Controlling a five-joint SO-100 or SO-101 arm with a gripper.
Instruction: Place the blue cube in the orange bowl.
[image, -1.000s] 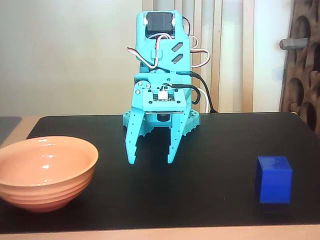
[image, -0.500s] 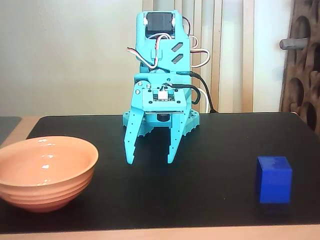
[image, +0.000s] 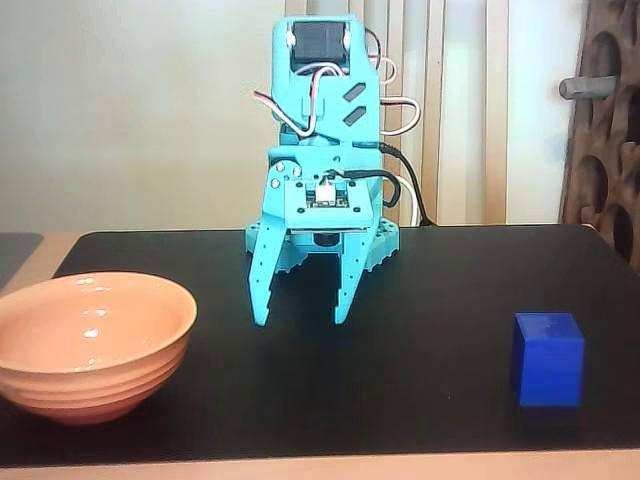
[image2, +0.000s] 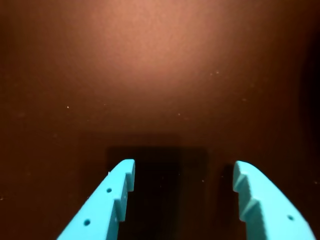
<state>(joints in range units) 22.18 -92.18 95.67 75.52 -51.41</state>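
In the fixed view, the blue cube (image: 548, 360) rests on the black table at the front right, far from my gripper. The orange bowl (image: 90, 345) stands at the front left, empty. My turquoise gripper (image: 301, 322) points down over the table's middle, between bowl and cube, open with nothing between its fingers. The wrist view shows the gripper (image2: 182, 175) open over bare dark table surface; neither cube nor bowl shows there.
The black table (image: 420, 300) runs to a pale front edge. The arm's base (image: 322, 238) stands at the back centre with cables trailing right. A brown perforated panel (image: 605, 150) stands at the far right.
The gripper has shifted very slightly; cube and bowl have not moved.
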